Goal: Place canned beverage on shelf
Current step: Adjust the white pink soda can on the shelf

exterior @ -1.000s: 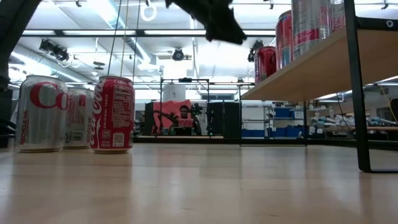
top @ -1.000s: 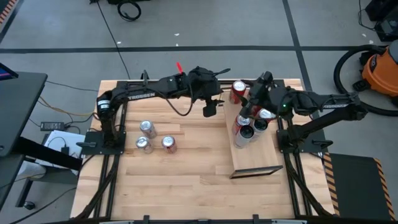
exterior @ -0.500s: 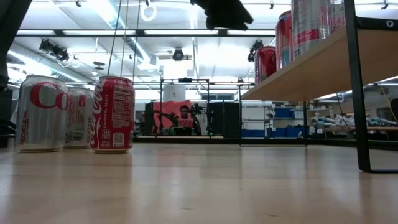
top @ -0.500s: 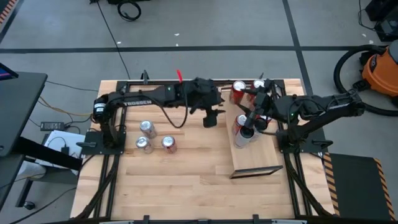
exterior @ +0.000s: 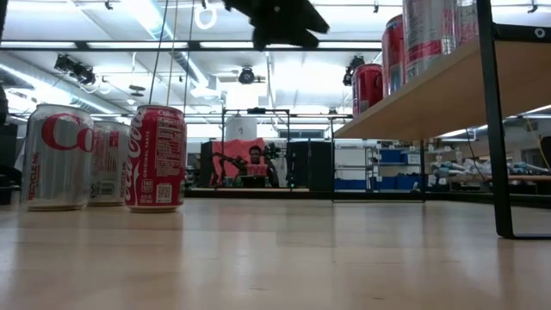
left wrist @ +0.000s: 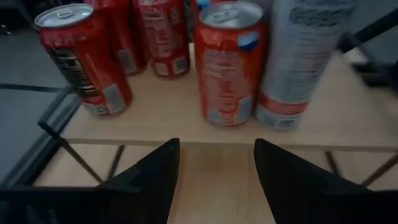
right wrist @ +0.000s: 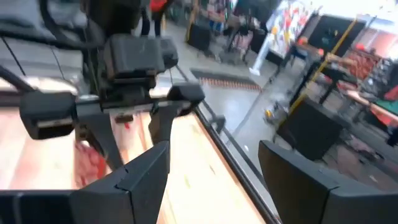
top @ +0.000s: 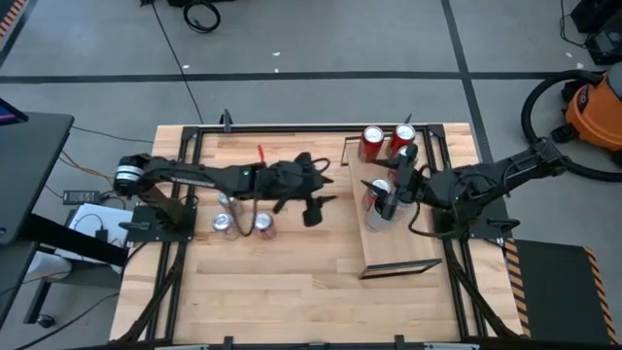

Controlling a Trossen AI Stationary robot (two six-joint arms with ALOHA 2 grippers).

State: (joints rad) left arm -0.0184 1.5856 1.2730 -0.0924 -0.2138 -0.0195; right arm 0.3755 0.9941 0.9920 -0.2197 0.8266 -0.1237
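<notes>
Two dark robot arms work over one flat light-wood shelf (top: 398, 251) that carries several cans, while three more cans stand together on the plank tabletop (top: 292, 262), one red (exterior: 156, 158) and two silver.

Left arm: stretched low across the table from its left-side base toward the middle.
Left gripper (top: 313, 209): empty, its 2 fingers (left wrist: 146, 180) parted with a clear gap.
Right arm: reaching from its right-side base over the shelf.
Right gripper (top: 393, 191): empty; its fingers (right wrist: 146, 168) stand apart, though the angle is poor.
</notes>
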